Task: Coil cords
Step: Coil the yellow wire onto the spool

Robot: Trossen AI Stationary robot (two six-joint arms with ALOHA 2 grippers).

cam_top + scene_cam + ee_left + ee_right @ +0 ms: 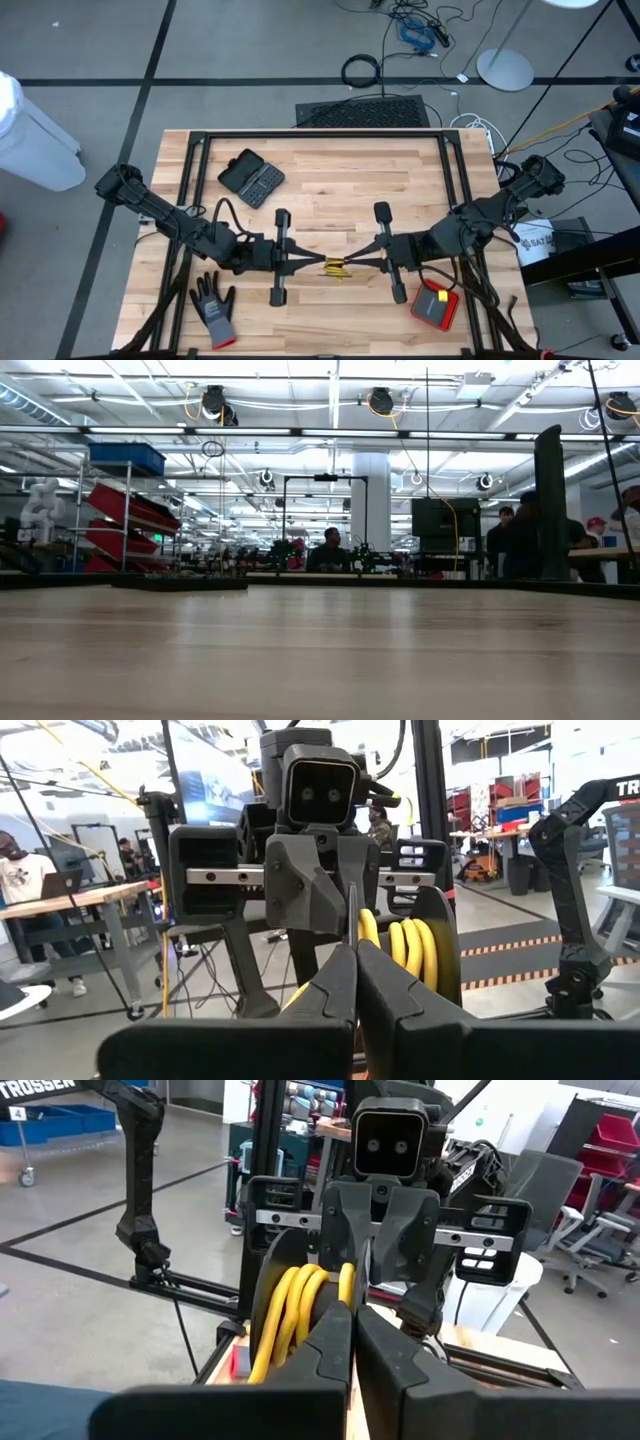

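Both tools pinch the yellow cord coil between them, above the middle of the desk.

High over the desk, the left tool [312, 265] and the right tool [357, 264] meet nose to nose, each with its fingers shut tight on the cord [335, 267], whose loops hang bunched as a small bundle between them, seemingly lifted off the desk [330, 175]. In the wrist views the loops lie side by side just past each closed pair of fingers. To finish the coil well, I judge, keep one grip firm while the other eases off and regrips, so the loops do not spring apart, and keep both wrists level. A glove [214, 310] and a red box [435, 304] lie beside; farther back sits a black case [251, 178].
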